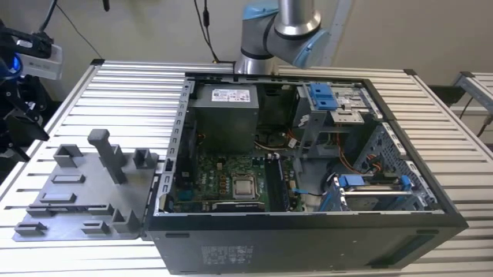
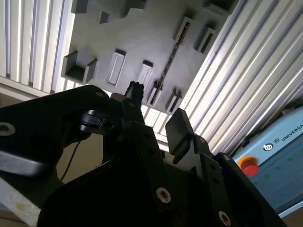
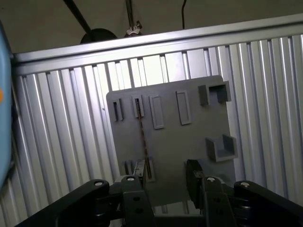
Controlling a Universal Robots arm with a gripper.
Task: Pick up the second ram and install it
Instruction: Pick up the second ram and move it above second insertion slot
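claw (image 3: pixel 166 172) open, empty, above grey tray (image 3: pixel 199 127); second ram (image 3: pixel 142 137) on edge there, long axis running away, nearer one finger.

arm (image 1: pixel 297 17) cut off in exterior view, tray (image 3: pixel 189 142) partly behind claw (image 3: pixel 166 171) in first wrist view, second ram (image 3: pixel 142 137) too thin for detail

Even light washes the ribbed silver metal surface (image 1: pixel 131 92) in the exterior view, brightest toward ten o'clock, while the open black computer case (image 1: pixel 308 242) lies shadowed inside. In both wrist views glare streaks the ribs; the black gripper (image 2: pixel 156 109) (image 3: pixel 165 169) looms dark, backlit.
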